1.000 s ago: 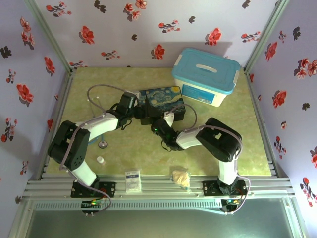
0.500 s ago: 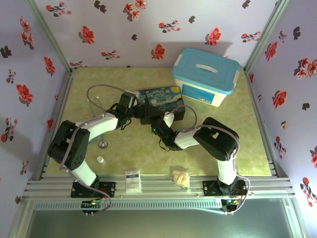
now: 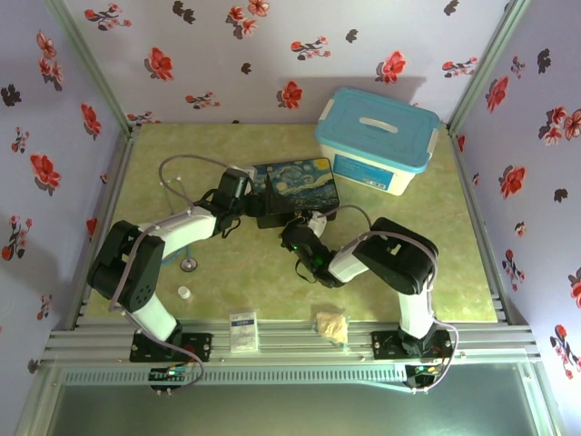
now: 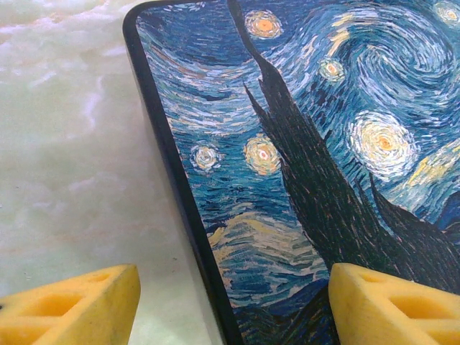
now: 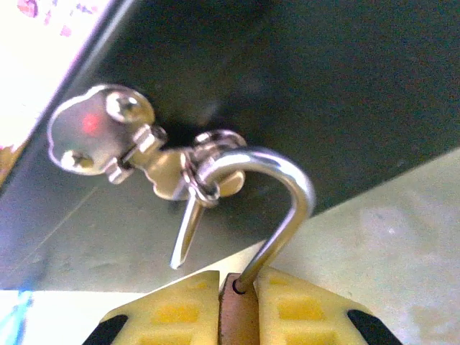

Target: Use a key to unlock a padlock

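Right wrist view has the right tool [image 5: 237,307] clamped on the padlock [image 5: 300,188], its pads squeezing the small brass body from both sides. The shackle arcs up through the loop of the hasp [image 5: 97,133] on the dark front of the box [image 3: 295,186]. The shackle's short leg seems to hang free of the body, though blur leaves that unsure. Left tool [image 4: 233,309] is spread wide, one finger over the table [image 4: 65,144] and the other over the painted lid, gripping nothing. That is the main risk: with the box unheld, any pull or twist on the padlock would likely drag or tip the box rather than free the shackle. The pads hold a narrow, smooth body, so a sideways load from the hasp loop could lever it out of the grip. The pads also cover much of the body, so the key could have little room to reach it
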`<act>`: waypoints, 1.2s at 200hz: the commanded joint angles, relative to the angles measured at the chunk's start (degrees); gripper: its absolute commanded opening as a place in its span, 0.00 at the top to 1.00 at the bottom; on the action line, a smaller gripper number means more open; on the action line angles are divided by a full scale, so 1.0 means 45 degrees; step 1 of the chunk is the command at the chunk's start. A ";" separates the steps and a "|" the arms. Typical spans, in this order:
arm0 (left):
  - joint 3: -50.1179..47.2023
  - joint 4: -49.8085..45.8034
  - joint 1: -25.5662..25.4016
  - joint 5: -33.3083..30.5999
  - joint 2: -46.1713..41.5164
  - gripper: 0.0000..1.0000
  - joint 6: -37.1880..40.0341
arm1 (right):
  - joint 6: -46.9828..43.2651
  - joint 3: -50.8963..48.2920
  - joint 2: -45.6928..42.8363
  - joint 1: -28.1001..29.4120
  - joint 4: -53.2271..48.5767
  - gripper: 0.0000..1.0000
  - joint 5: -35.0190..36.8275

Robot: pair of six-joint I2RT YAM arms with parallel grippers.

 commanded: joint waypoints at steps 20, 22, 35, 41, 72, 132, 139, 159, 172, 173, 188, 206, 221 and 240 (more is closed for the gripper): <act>-0.0264 -0.1372 0.0127 -0.0207 0.0337 0.31 0.0260 | 0.1282 -0.1374 0.1955 -0.0051 0.4190 1.00 -0.0367; -0.0266 -0.1385 0.0118 -0.0207 0.0340 0.31 0.0261 | 0.1321 -0.1384 0.2034 -0.0052 0.4324 1.00 -0.0328; -0.0320 -0.1322 0.0133 -0.0198 0.0343 0.32 0.0279 | 0.1405 -0.1454 0.2557 -0.0075 0.5469 1.00 -0.0152; -0.0343 -0.1274 0.0119 -0.0186 0.0348 0.32 0.0297 | 0.1436 -0.1519 0.2772 -0.0089 0.6039 1.00 -0.0006; -0.0306 -0.1289 0.0127 -0.0172 0.0388 0.32 0.0393 | 0.1763 -0.1609 0.3075 -0.0083 0.6361 1.00 0.0978; -0.0400 -0.1257 0.0110 -0.0146 0.0292 0.33 0.0485 | 0.3024 -0.1772 0.3042 -0.0271 0.5716 1.00 0.1877; -0.0418 -0.1271 0.0130 -0.0148 0.0308 0.33 0.0496 | 0.3059 -0.1957 0.2979 -0.0381 0.5777 1.00 0.1946; -0.0456 -0.1253 0.0127 -0.0163 0.0392 0.34 0.0535 | 0.3133 -0.2385 0.3038 -0.0714 0.6377 1.00 0.1976; -0.0462 -0.1253 0.0127 -0.0148 0.0414 0.34 0.0535 | 0.3157 -0.2467 0.2942 -0.0890 0.6380 1.00 0.1890; -0.0462 -0.1253 0.0127 -0.0158 0.0420 0.34 0.0535 | 0.3157 -0.2468 0.2925 -0.0888 0.6380 1.00 0.1894; -0.0459 -0.1234 0.0127 -0.0172 0.0435 0.34 0.0515 | 0.2732 -0.2444 0.2676 -0.0930 0.6383 1.00 0.1956; -0.0480 -0.1269 0.0132 -0.0152 0.0389 0.34 0.0552 | 0.2201 -0.2564 0.2146 -0.1049 0.6261 1.00 0.1814; -0.0500 -0.1283 0.0137 -0.0171 0.0264 0.34 0.0555 | 0.1838 -0.3058 0.1334 -0.1223 0.5668 1.00 0.1464; -0.0500 -0.1299 0.0184 -0.0168 0.0082 0.33 0.0516 | 0.1382 -0.3455 -0.0538 -0.1443 0.2303 1.00 0.0400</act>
